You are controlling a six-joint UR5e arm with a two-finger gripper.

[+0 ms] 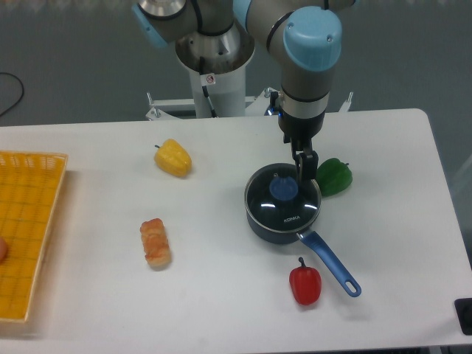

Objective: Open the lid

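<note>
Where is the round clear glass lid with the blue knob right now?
The glass lid sits on the dark blue saucepan, right of table centre, between the green pepper and red pepper.

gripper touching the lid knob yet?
Cannot tell. In the only camera view the gripper overlaps the right edge of the knob on the lid, but from this angle neither contact nor gap shows.

White "KONKA" lettering on lid (pixel 283 200).
</note>
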